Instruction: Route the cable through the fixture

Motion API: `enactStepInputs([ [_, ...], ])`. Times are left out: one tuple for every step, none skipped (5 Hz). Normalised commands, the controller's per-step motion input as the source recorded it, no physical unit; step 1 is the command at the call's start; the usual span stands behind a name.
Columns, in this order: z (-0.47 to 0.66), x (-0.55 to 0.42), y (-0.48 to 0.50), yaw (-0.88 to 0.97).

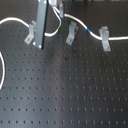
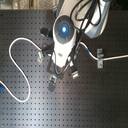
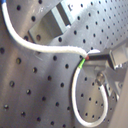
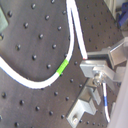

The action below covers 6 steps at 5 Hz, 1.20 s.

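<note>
— Gripper [image 3: 90, 57] first: what is it doing?

— It is clenched on the cable [image 3: 50, 47]. In both wrist views the white cord runs straight into the dark fingertips [image 3: 103, 57], and the green band [image 3: 82, 63] sits just beside the pinch. Below the band the cord curls into a slack loop over the board.

— And the middle clip [image 1: 71, 33], the one to be threaded?

— In the first exterior view it leans sideways on the black perforated board [image 1: 65, 95], just to the first exterior view's right of the gripper. The cable rises past the green band and arcs over the top of this clip. Whether it sits in the fork, I cannot tell.

— Farther along?

— The blue band [image 1: 88, 31] lies between the middle clip and the right clip [image 1: 105, 39]. The cord passes through the middle of the right clip and runs off the first exterior view's right edge.

— The other way?

— The cord passes the left clip [image 1: 32, 33], then sweeps to the first exterior view's left edge, where another stretch curves down the board.
</note>
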Motion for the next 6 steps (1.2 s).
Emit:
enactStepInputs([
  [-0.41,-0.024,0.015,0.78],
  [-0.54,-0.021,-0.051,0.67],
  [-0.60,-0.048,-0.076,0.59],
  [-0.31,-0.059,-0.106,0.75],
  [-0.01,0.184,-0.382,0.35],
  [-0.01,0.180,-0.468,0.22],
])
